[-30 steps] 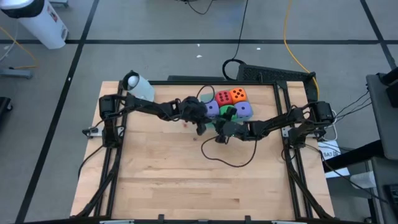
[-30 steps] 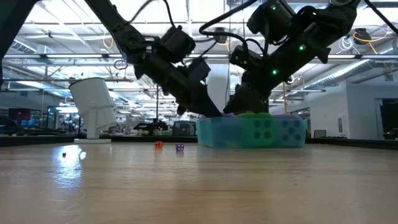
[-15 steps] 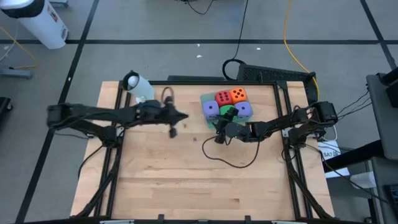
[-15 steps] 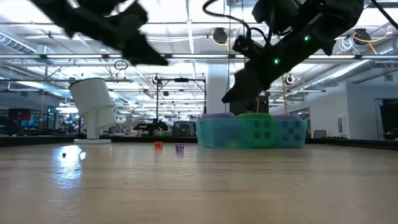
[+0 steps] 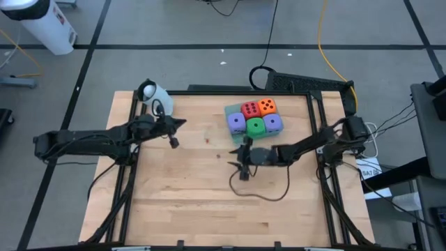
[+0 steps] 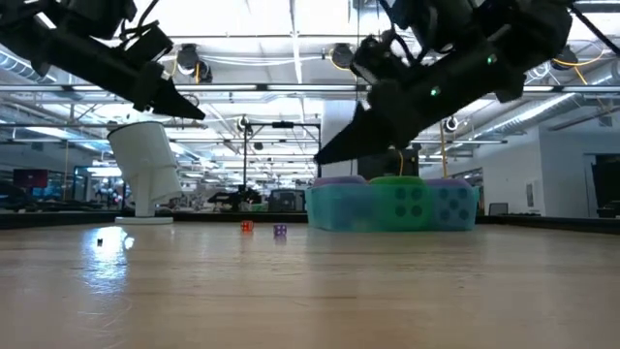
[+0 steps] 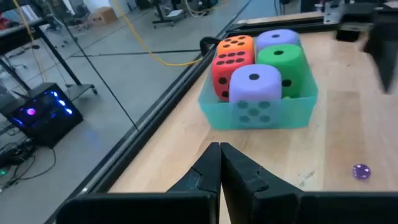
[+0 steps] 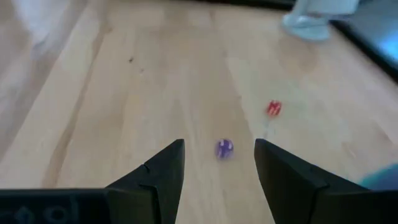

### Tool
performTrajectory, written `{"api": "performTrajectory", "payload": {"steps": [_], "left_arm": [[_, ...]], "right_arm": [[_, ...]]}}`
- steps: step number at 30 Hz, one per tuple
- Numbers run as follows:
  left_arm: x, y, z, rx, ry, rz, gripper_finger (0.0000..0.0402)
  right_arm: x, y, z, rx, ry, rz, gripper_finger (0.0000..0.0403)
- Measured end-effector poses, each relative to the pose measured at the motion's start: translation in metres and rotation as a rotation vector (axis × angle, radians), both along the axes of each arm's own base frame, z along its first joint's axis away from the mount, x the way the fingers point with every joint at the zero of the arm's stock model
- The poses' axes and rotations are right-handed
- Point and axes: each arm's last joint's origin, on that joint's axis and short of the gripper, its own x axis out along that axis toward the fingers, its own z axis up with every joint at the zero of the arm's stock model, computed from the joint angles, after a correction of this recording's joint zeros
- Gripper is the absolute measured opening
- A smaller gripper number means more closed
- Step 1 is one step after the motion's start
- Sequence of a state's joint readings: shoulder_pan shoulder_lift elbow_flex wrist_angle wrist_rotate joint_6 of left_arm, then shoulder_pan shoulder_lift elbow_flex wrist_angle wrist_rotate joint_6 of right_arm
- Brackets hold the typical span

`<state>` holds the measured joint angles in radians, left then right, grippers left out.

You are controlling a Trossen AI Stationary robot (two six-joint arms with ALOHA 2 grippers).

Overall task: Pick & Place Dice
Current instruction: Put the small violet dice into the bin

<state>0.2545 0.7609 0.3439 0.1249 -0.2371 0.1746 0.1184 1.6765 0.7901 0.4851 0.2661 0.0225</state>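
Five soft dice sit packed in a translucent green tray (image 5: 238, 136) at the table's far middle: red (image 5: 249, 109), orange (image 5: 266, 106), green (image 5: 256, 127) and two purple ones (image 5: 237, 121) (image 5: 273, 123). My left gripper (image 5: 182, 123) is shut and holds nothing, hovering left of the tray; its closed fingertips (image 7: 219, 149) point toward the tray (image 7: 258, 112). My right gripper (image 5: 240, 166) hangs open above the wood just near of the tray. A tiny purple die (image 8: 224, 148) and a tiny red die (image 8: 274, 108) lie on the table ahead of it.
A white cylindrical object (image 5: 155, 96) stands at the far left corner. A black cable (image 5: 263, 189) loops over the table below the right arm. The tiny red die (image 6: 246, 226) and the tiny purple one (image 6: 280, 230) lie left of the tray.
My left gripper has pulled back from the tray toward the table's left edge and has risen, still shut. My right gripper has drawn a little away from the tray toward the near edge and turned. The dice in the tray have stayed put.
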Motion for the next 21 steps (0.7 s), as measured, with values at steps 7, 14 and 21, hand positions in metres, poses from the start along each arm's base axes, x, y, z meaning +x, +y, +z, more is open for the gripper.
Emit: {"api": "performTrajectory", "payload": {"steps": [7,14,21], "left_arm": [[-0.001,0.003,0.0,-0.009,-0.01,0.0,0.0003],[-0.001,0.003,0.0,-0.009,-0.014,-0.009,0.0019],[-0.001,0.003,0.0,-0.031,-0.025,-0.022,0.0021]], "right_arm": [[0.027,0.014,-0.029,0.003,-0.142,-0.093,0.0187],[0.059,0.007,-0.058,0.003,-0.083,-0.104,0.0187],[0.066,-0.001,-0.065,-0.034,0.002,-0.19,0.0187]]}}
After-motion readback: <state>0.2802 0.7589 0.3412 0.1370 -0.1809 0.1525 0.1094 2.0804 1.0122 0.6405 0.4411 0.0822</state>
